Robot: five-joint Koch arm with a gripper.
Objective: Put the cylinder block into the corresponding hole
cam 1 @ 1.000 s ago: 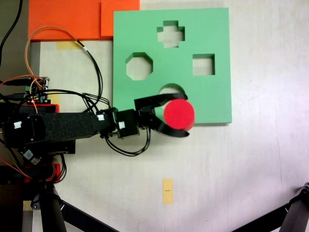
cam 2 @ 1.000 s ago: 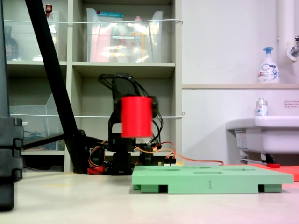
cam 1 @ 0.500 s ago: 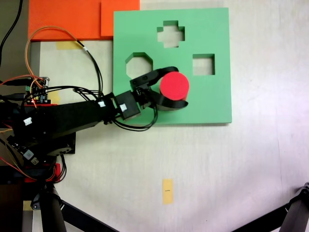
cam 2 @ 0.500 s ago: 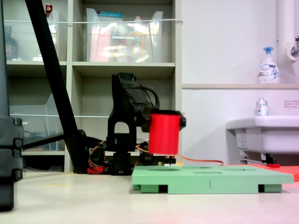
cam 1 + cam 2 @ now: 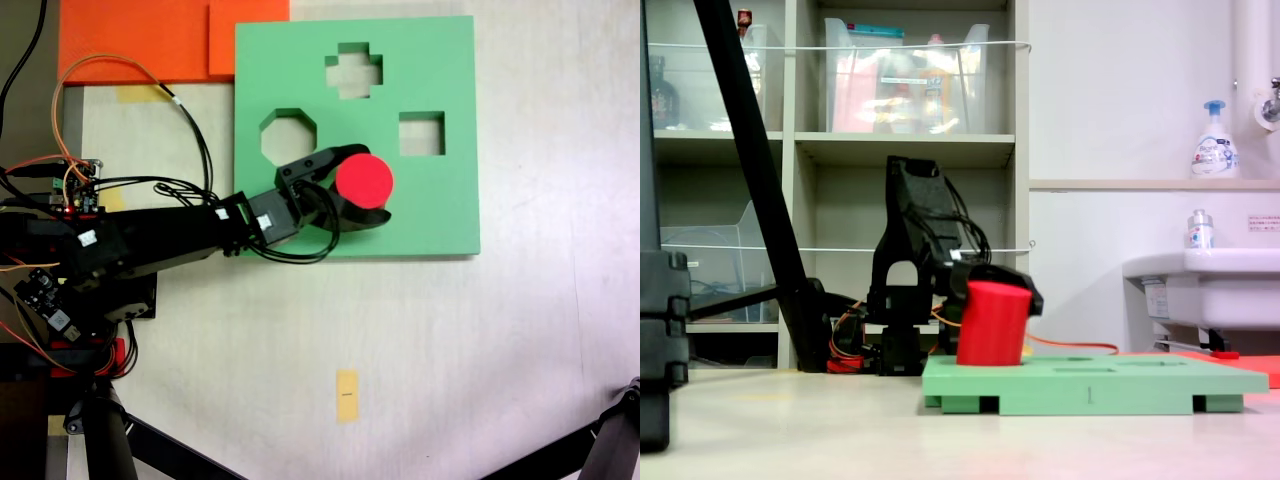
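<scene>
Gripping the cylinder block between its black jaws, the gripper reaches out over the green foam board from the first exterior view's left. From above, the red block covers the spot near the board's lower middle, below and between the octagonal cutout and the square cutout, so the corresponding hole itself is hidden under it. A cross-shaped cutout lies near the board's far edge. In the second exterior view the cylinder block leans a little, its lower end at the top face of the foam board; whether it has entered the hole I cannot tell. The jaws hold it at the back near its top. The board rests on the pale tabletop, with an orange sheet touching its upper-left corner
</scene>
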